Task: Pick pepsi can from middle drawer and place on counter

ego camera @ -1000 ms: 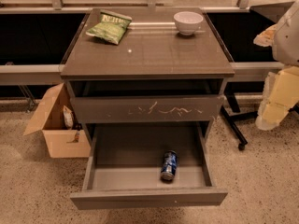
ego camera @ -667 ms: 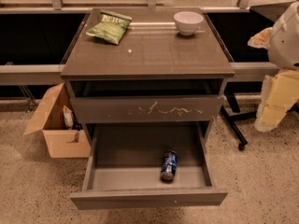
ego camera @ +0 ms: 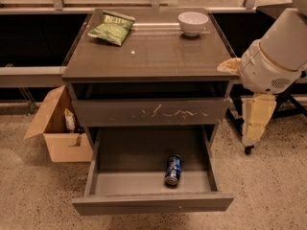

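Observation:
The pepsi can, blue with silver ends, lies on its side in the open middle drawer, right of centre and near the front panel. The counter is the glossy grey-brown top of the cabinet. My gripper hangs as a cream-coloured piece below the white arm, to the right of the cabinet, level with the scratched drawer front. It is well apart from the can, above it and to its right, and holds nothing that I can see.
A green chip bag and a white bowl sit at the back of the counter. The drawer front with white scratches is shut above the open drawer. An open cardboard box stands on the floor at the left.
The arm has swung left and down, closer to the cabinet's right edge. The can, drawer and counter objects have not moved.

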You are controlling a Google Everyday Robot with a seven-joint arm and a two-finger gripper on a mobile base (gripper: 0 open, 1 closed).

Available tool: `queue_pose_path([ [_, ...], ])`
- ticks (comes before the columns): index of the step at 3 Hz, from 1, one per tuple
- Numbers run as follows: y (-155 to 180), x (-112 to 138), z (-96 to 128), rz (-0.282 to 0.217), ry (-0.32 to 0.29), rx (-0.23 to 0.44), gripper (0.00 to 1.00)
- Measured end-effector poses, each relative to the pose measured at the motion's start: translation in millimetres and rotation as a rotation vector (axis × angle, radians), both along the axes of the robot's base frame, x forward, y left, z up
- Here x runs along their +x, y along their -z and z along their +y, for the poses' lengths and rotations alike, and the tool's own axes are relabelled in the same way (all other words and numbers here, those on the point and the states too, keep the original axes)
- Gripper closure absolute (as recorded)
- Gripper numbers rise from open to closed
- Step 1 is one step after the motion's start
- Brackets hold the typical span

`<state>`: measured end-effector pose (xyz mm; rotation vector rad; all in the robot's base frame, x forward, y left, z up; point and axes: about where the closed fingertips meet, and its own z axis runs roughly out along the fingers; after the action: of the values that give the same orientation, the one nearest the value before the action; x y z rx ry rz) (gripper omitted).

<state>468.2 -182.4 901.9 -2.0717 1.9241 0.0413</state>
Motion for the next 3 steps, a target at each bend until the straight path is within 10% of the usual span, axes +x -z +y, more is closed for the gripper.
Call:
queue_pose_path([
  [1,0.0,0.0,0.0,0.000,0.000,0.000,0.00],
  [3,82.7,6.2,6.4,0.071,-0.230,-0.091,0.00],
])
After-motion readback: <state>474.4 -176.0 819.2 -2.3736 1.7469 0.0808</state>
